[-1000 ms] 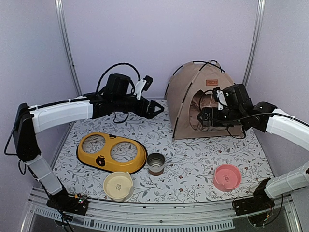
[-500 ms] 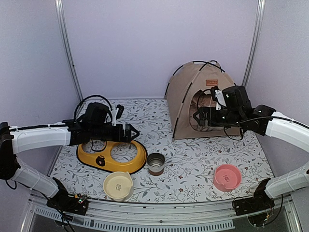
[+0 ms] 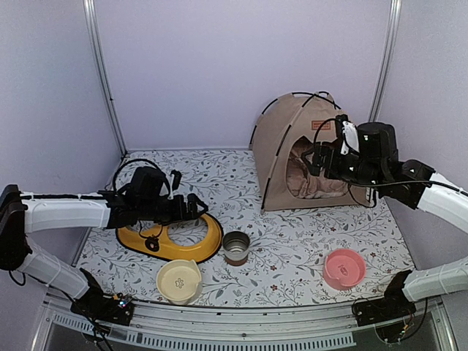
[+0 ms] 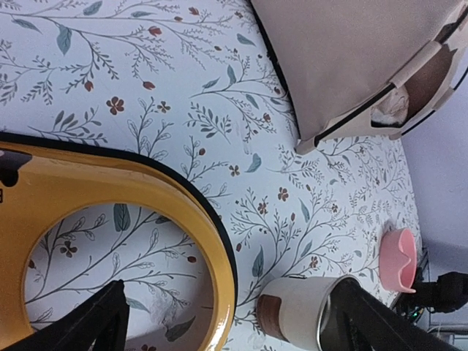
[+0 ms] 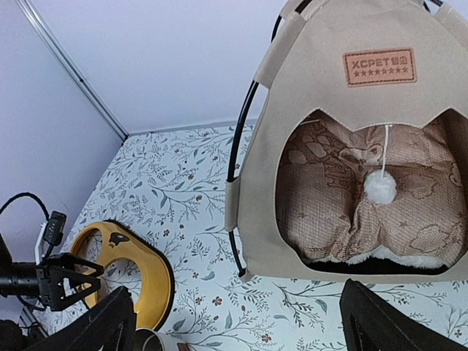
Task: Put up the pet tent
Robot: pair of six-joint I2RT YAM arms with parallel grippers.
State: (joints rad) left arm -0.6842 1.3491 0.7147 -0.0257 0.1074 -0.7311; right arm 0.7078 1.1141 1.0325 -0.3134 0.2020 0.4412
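The pet tent (image 3: 281,146) stands upright at the back right, tan fabric on black crossed poles, with a brown label patch (image 3: 320,124). In the right wrist view the tent (image 5: 329,110) shows its opening, a white pom-pom (image 5: 380,188) on a string and a pinkish patterned cushion (image 5: 329,205) inside. My right gripper (image 3: 314,155) is open and empty, raised just in front of the opening, touching nothing. My left gripper (image 3: 196,207) is open and empty, low over the right end of the yellow feeder stand (image 3: 168,234), far from the tent. The tent's corner (image 4: 351,66) shows in the left wrist view.
A steel cup (image 3: 236,246) stands right of the yellow stand and shows in the left wrist view (image 4: 307,311). A cream bowl (image 3: 179,281) sits at the front left. A pink bowl (image 3: 344,268) sits at the front right. Purple walls enclose the floral mat (image 3: 292,234).
My left arm swung from the back of the table down and forward to the yellow stand. My right gripper rose a little.
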